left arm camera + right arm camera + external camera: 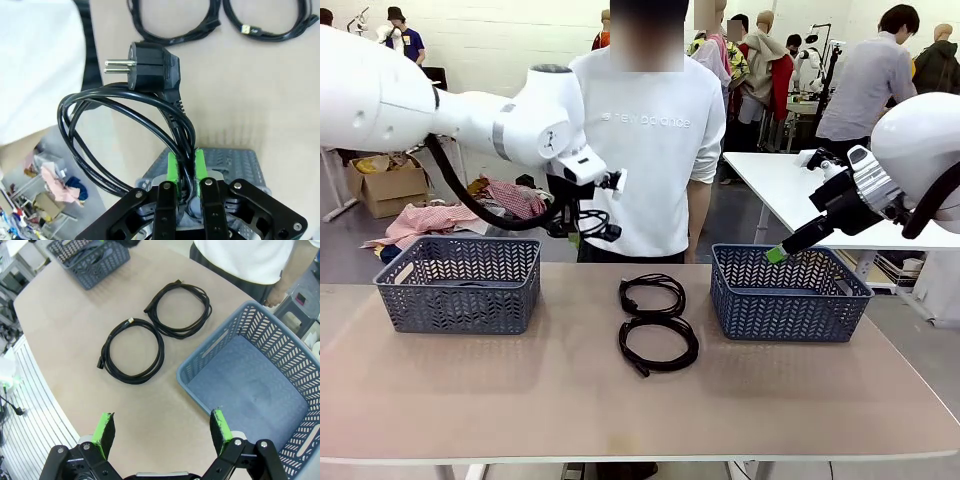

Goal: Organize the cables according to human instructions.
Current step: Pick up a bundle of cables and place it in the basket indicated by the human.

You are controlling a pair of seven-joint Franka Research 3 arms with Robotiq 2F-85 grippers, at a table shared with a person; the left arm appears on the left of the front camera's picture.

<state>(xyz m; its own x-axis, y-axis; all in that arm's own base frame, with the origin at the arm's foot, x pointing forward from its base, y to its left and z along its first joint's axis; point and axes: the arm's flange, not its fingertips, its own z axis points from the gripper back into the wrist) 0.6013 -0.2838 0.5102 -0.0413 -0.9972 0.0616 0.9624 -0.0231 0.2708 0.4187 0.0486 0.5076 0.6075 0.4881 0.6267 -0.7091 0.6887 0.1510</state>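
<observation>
Cable (125, 120), wound in loose loops, hangs from the left gripper (185, 167), whose green pads are pinched almost together on its strands, with the plug (150, 65) sticking out beyond the loops. This gripper is in the air near the left basket (460, 285), in front of the person (650, 130). A far coil (652, 294) and a near coil (658, 344) lie flat and touching on the table (520, 400) between the baskets. The right gripper (162, 427) hovers by the right basket (200, 370), jaws spread wide, holding nothing.

we see a left basket (457, 300) and a right basket (788, 305), both blue-grey, slotted, well apart on a beige table (520, 390). person (650, 150) in white top at far side; cardboard box (390, 188), clothes (430, 222) on floor behind.
</observation>
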